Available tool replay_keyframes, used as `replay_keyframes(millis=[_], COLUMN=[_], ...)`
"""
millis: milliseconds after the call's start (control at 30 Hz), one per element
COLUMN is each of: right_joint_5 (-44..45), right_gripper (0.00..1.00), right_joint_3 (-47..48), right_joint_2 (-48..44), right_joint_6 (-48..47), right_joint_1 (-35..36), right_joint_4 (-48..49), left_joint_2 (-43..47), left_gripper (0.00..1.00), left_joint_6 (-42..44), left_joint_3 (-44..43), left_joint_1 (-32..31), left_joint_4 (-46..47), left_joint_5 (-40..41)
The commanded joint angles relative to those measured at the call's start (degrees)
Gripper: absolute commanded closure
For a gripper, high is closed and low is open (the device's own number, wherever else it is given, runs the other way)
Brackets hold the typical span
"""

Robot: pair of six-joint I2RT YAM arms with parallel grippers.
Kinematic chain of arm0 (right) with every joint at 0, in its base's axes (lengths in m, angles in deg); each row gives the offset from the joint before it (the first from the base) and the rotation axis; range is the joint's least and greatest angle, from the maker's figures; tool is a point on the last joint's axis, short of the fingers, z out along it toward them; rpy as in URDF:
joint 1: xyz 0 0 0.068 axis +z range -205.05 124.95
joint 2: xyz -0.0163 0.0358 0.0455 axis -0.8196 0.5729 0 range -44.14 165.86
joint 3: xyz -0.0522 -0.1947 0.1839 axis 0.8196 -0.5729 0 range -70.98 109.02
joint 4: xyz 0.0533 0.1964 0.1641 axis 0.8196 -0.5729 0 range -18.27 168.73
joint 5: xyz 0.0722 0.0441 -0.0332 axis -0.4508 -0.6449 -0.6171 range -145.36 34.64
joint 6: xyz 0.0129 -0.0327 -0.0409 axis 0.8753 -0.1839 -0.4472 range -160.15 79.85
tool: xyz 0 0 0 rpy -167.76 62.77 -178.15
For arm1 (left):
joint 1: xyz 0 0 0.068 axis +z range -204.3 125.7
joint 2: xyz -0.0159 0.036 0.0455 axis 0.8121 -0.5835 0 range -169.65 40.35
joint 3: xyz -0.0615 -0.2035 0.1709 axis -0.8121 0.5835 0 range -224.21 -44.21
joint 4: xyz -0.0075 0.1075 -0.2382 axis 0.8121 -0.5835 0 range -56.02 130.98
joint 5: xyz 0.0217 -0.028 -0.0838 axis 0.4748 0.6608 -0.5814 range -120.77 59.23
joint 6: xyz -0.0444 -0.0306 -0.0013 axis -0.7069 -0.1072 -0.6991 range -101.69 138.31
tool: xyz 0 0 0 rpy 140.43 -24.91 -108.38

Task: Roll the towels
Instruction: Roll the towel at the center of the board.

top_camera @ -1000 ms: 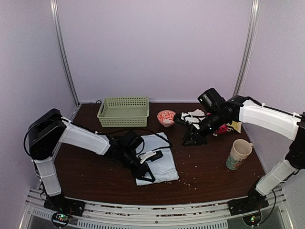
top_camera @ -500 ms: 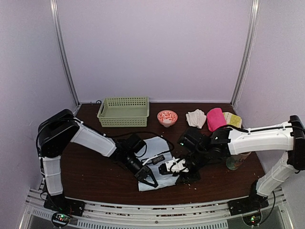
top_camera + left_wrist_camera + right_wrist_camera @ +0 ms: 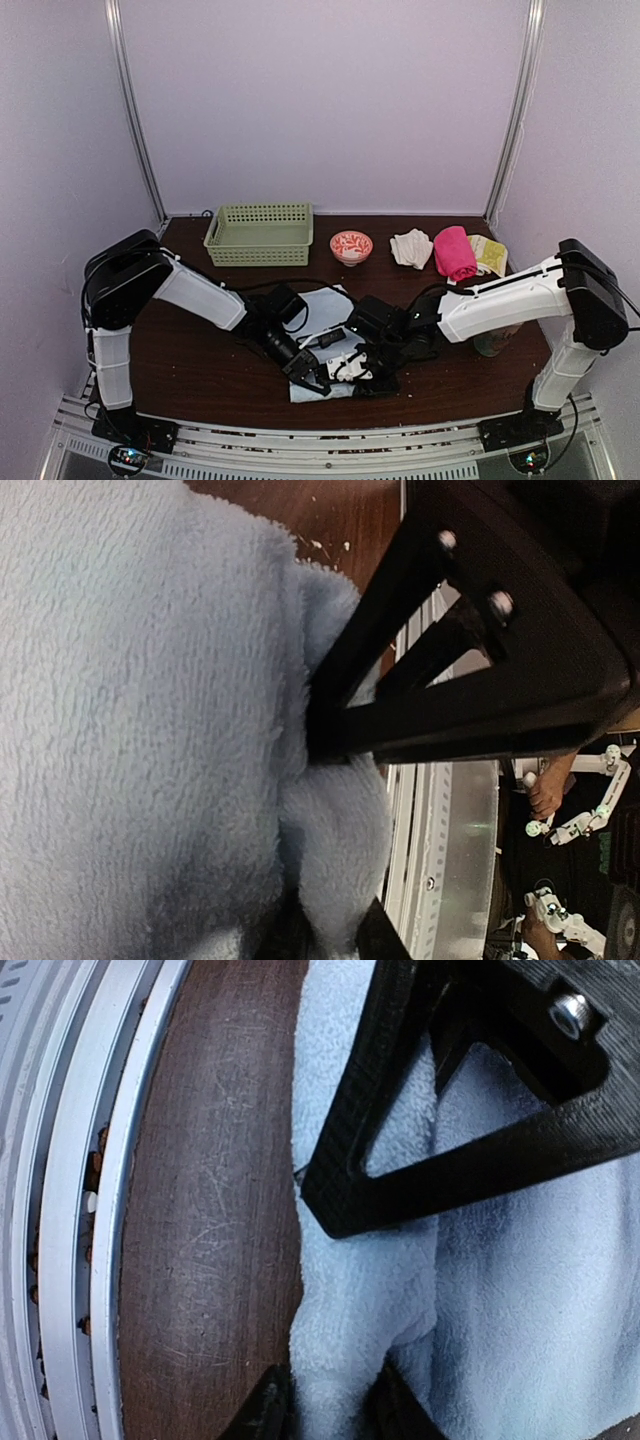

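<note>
Pinching the near edge of the pale blue towel with both arms

We see the pale blue towel [image 3: 322,308] lying mostly flat at the front centre of the table [image 3: 190,350], close to the near edge. Thin, fluffy pile. Its near hem is bunched into a raised ridge.

The left gripper [image 3: 325,845] is closed to a narrow gap with a fold of that hem squeezed between its fingers. The right gripper [image 3: 330,1305] does the same just beside it, with the ridge of cloth clamped between its tips. The two grippers are almost touching.

The off-white towel [image 3: 410,247] sits crumpled at the back, between a small patterned bowl [image 3: 351,245] and a pink cloth [image 3: 454,252], well apart from the arms.

The table is dark brown wood with crumbs scattered on it. A green slotted basket [image 3: 259,233] sits back left. A metal rail [image 3: 300,450] runs along the near edge. We see plain pale lilac walls around it.
</note>
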Motion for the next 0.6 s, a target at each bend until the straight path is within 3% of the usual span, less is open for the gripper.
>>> replay_keyframes(millis=[0, 133, 300, 567], right_joint_5=[-1.47, -3.97, -13.85, -23.40], right_gripper=[0.80, 1.00, 1.00, 1.00], right_joint_3=[1.14, 2.33, 8.59, 18.44], right_joint_2=[1.53, 2.18, 4.29, 14.90], right_joint_6=[0.82, 0.77, 3.85, 4.43], right_joint_1=[0.39, -0.18, -3.44, -9.80], right_joint_4=[0.68, -2.86, -12.38, -23.26], left_joint_2=[-1.07, 2.02, 11.62, 25.56], left_gripper=[0.84, 0.69, 0.55, 0.53], left_joint_6=[0.99, 3.60, 0.54, -0.89], left_joint_3=[-0.93, 0.39, 5.30, 13.19], left_joint_1=[0.49, 0.50, 2.72, 4.72], left_joint_4=[0.52, -0.68, 5.02, 8.56], left_joint_5=[-1.12, 2.18, 7.38, 25.05])
